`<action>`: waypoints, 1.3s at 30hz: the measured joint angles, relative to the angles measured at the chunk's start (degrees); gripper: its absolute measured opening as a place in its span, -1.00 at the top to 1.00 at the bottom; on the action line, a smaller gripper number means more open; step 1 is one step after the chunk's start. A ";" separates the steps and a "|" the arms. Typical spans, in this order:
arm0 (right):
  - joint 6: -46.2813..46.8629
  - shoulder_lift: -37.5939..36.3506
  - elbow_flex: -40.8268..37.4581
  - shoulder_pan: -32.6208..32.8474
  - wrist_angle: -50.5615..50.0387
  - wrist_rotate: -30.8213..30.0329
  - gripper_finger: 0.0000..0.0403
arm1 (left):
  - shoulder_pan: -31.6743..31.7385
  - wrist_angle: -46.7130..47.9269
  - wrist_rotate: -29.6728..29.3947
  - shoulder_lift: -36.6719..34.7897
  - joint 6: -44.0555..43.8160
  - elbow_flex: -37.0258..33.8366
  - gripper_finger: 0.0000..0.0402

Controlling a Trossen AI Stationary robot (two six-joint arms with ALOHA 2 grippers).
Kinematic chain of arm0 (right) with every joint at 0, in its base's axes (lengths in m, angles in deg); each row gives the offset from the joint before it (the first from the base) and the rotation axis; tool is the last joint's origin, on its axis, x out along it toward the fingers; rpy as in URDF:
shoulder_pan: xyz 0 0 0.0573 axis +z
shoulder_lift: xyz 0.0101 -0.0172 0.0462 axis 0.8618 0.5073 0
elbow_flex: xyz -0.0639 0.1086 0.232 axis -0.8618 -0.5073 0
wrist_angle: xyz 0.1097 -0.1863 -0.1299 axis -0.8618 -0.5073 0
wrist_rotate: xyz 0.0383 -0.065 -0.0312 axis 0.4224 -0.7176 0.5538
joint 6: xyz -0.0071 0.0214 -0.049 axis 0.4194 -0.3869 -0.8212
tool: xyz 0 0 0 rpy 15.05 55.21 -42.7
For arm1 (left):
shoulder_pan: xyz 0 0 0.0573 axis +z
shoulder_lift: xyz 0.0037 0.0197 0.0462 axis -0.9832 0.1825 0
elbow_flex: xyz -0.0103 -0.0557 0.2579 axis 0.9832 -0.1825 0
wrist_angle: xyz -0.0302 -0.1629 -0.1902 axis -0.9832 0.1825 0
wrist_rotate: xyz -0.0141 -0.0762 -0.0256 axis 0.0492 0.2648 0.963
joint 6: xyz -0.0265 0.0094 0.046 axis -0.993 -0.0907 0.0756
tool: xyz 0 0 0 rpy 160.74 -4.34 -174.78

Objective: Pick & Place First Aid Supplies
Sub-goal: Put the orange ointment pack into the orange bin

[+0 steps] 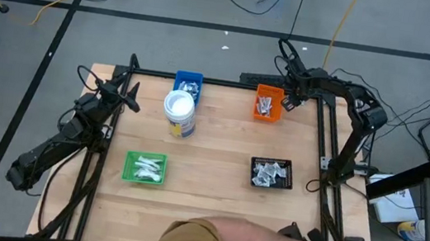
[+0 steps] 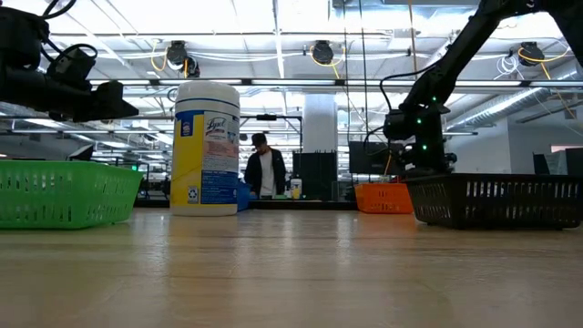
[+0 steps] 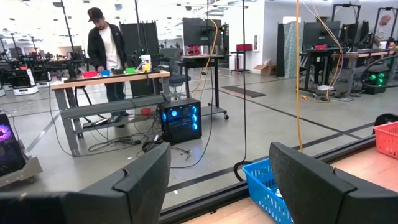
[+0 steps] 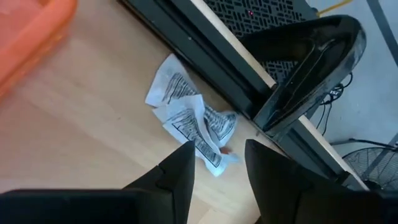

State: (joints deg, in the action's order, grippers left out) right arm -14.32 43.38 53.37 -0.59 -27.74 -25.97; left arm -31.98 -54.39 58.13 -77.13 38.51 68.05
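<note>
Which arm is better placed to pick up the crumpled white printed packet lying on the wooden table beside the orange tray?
The right. Its gripper hangs directly over the crumpled white printed packet, fingers apart around it, beside the orange tray. The left gripper waits open at the table's far left edge.

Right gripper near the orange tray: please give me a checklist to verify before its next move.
1. Right gripper over the packets on the table: ok.
2. Fingers apart, gap facing the packets: ok.
3. Packet already between the fingers: not ok, none held.
4. Orange tray beside the gripper: ok.
5. Clearance from the table's black edge rail: cannot tell.
6. Left gripper open, away at the far left corner: ok.
</note>
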 joint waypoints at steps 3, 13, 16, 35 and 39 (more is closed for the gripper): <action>-1.39 0.03 -0.39 0.01 1.25 0.02 0.34 | 0.00 0.00 0.00 -0.02 0.00 0.02 -0.36; -5.37 0.05 -2.53 0.01 2.79 0.14 0.48 | 0.00 0.00 0.00 0.00 0.00 0.02 -0.36; -5.53 0.05 -2.67 0.03 2.65 0.25 0.69 | -0.02 0.00 0.00 0.00 0.00 0.00 -0.36; 3.80 -2.99 1.47 1.36 -7.08 3.05 1.00 | 0.00 0.00 -0.02 -0.01 0.02 0.02 -0.36; 8.14 -4.79 3.45 2.17 -12.21 3.07 1.00 | -0.02 0.00 0.00 -0.02 0.01 0.00 -0.36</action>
State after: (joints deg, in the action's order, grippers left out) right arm -6.17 38.59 56.82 1.58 -39.95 -22.90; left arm -32.00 -54.40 58.14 -77.14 38.53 68.05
